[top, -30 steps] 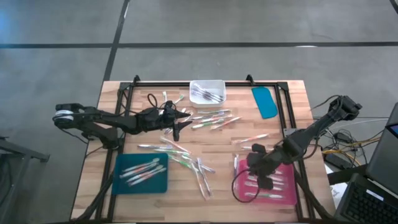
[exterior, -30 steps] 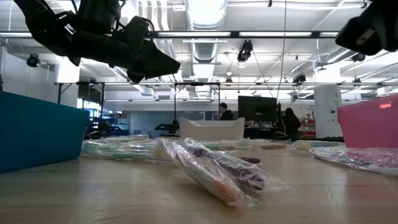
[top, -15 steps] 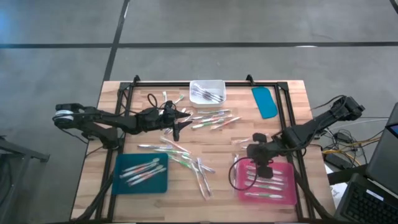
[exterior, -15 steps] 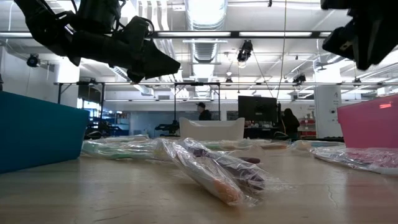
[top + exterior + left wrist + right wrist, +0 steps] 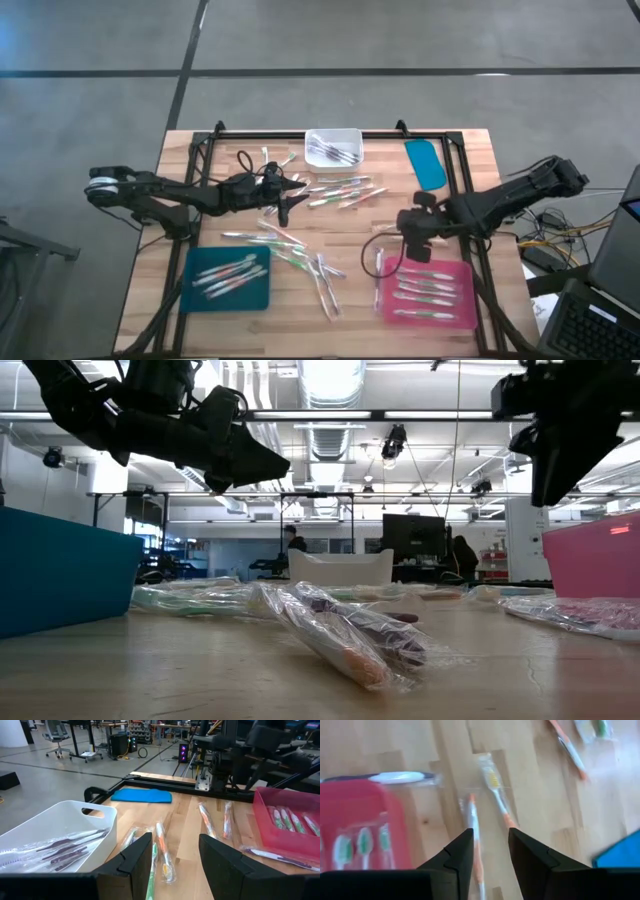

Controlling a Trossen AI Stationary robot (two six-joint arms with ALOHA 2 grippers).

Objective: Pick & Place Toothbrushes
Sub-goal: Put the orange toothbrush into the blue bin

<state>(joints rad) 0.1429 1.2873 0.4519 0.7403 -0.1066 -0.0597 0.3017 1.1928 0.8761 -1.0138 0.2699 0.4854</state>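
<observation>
**Above the counter: both end effectors empty, toothbrushes spread below**

From the high view we see the right end effector hovering just off the far edge of the pink tray, which holds about four wrapped toothbrushes. One more toothbrush lies on the bare wood beside that tray, near the right end effector. The left end effector hangs mid-counter, with a cluster of toothbrushes just ahead of it. We count one teal tray holding about three toothbrushes, one white bin holding a few dark ones, and one flat blue lid at the far right.

At counter height, the low view gives what the overhead cannot: both end effectors sit well above the wood, the left one and the right one each touching nothing. A wrapped toothbrush lies nearest the lens.

Past the left wrist, we see its fingers standing apart with nothing between them; two toothbrushes lie on the counter just beyond, beside the white bin.

Past the right wrist, its fingers are parted and empty; two orange-handled toothbrushes lie on the wood directly ahead, and the pink tray shows three green-headed ones.
</observation>
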